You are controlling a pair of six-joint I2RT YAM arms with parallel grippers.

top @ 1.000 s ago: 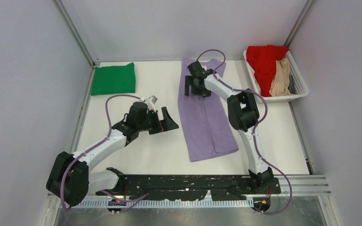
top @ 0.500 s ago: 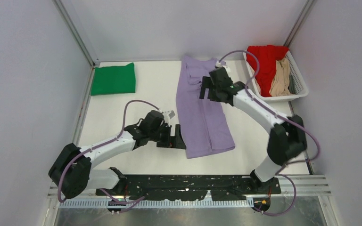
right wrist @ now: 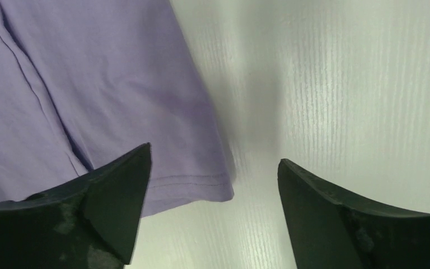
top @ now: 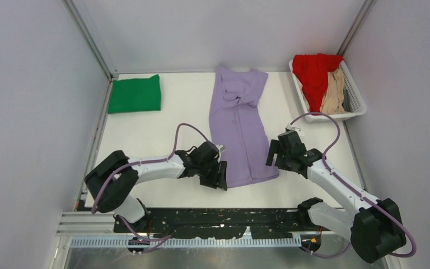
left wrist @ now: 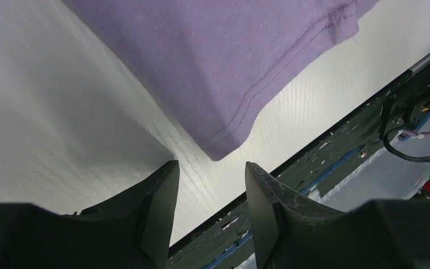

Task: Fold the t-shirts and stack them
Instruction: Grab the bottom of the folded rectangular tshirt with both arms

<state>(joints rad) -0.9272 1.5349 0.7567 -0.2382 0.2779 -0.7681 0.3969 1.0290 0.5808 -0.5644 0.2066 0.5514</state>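
Observation:
A lavender t-shirt [top: 239,129], folded into a long strip, lies in the middle of the table. My left gripper [top: 219,175] sits at its near left hem corner. In the left wrist view the left gripper [left wrist: 211,166] is open, partly narrowed, and the lavender corner [left wrist: 229,56] lies just beyond the tips. My right gripper [top: 272,154] is at the near right corner. The right gripper [right wrist: 214,154] stands wide open, straddling the lavender hem [right wrist: 106,84]. A folded green t-shirt [top: 135,94] lies at the far left.
A white slatted basket [top: 358,106] at the back right holds a red shirt [top: 312,73] and a tan shirt [top: 331,95]. The black base rail [top: 224,218] runs along the near table edge, close under the left gripper. Grey walls enclose three sides.
Both arms have swung toward the near edge, the right from the shirt's far end, the left from mid-table. They now flank the near hem. The left jaws have narrowed.

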